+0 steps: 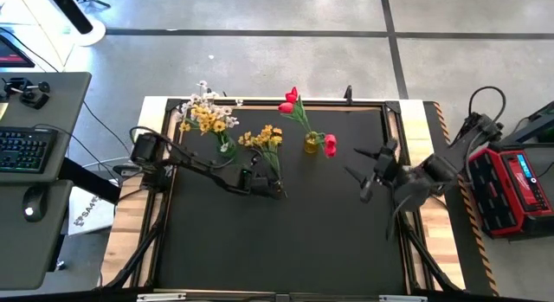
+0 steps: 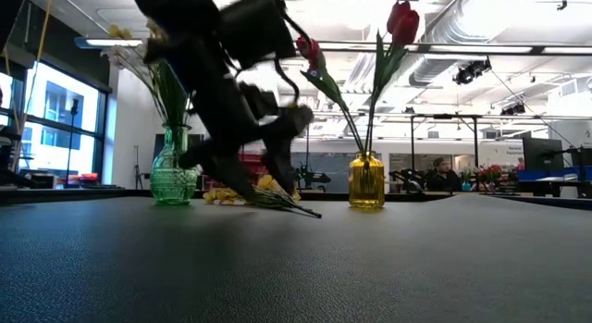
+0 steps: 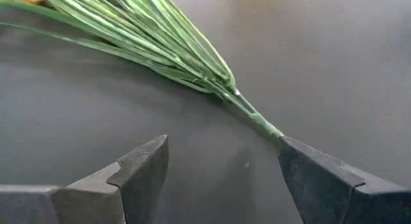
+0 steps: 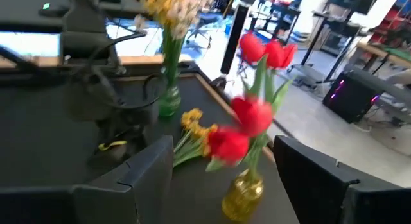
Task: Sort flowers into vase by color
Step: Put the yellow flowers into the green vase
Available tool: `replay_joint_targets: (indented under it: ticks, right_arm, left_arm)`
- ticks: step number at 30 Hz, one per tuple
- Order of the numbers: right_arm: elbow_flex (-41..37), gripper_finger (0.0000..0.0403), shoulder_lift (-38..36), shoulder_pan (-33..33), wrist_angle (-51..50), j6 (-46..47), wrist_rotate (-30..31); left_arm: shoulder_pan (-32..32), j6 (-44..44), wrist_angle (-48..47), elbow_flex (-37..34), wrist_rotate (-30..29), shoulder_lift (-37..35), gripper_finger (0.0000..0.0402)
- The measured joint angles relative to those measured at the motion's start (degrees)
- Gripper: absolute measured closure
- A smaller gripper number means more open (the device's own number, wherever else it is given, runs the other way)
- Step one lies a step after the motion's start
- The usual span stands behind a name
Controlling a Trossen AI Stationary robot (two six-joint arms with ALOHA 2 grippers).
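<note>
Stem end of the yellow bunch [image 3: 253,115] lies flat on the black mat [image 1: 286,241], btwn the spread fingers of the left gripper [image 3: 221,169], long axis running away toward the green vase [image 1: 225,144]. Left arm is far nearer; right gripper [image 1: 363,174] hangs w/ fingers apart, off beside the yellow vase [image 1: 311,145]

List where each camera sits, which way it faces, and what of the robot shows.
High: overhead, straight down; both arms, yellow vase.
Low: table height, level across; left arm, green vase.
Left wrist: past open left tool at yellow bunch's stem.
Right wrist: past open right tool at red tulips.
Shared: high and low both show both vases.
</note>
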Motion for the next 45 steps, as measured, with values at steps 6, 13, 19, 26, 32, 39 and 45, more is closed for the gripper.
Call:
replay_joint_targets:
  ticks: [6, 13, 19, 26, 32, 39, 45]
  right_arm:
    - [-6.0, 0.0149, 1.8, 2.3, 0.6, 8.6, -0.1]
    - [-10.8, 0.0149, 3.6, 2.5, 3.2, 14.6, -0.2]
    - [-12.8, 0.0149, 4.4, 2.5, 6.1, 16.0, -0.9]
    - [-13.5, 0.0149, 4.4, 2.5, 7.6, 16.0, -1.2]
    - [-13.5, 0.0149, 4.4, 2.5, 7.6, 16.0, -1.2]
    - [-13.5, 0.0149, 4.4, 2.5, 7.6, 16.0, -1.2]
    - [-13.5, 0.0149, 4.4, 2.5, 7.9, 16.0, -1.2]
  left_arm:
    - [1.3, 2.9, 5.6, 0.7, -2.5, 4.5, 0.0126]
    - [2.6, 6.4, 4.9, 2.1, -7.8, 4.9, 0.0127]
    - [5.3, 8.2, 5.3, 2.2, -8.0, 4.9, 0.0127]
    - [7.7, 10.0, 7.0, 2.2, -2.5, 6.1, 0.0129]
    - [7.7, 11.3, 7.9, 2.3, -1.8, 7.1, 0.0153]
    - [6.5, 15.0, 7.6, 3.4, 0.0, 7.0, 0.0216]
    - [5.4, 15.1, 7.0, 3.8, 3.2, 6.5, 0.0288]
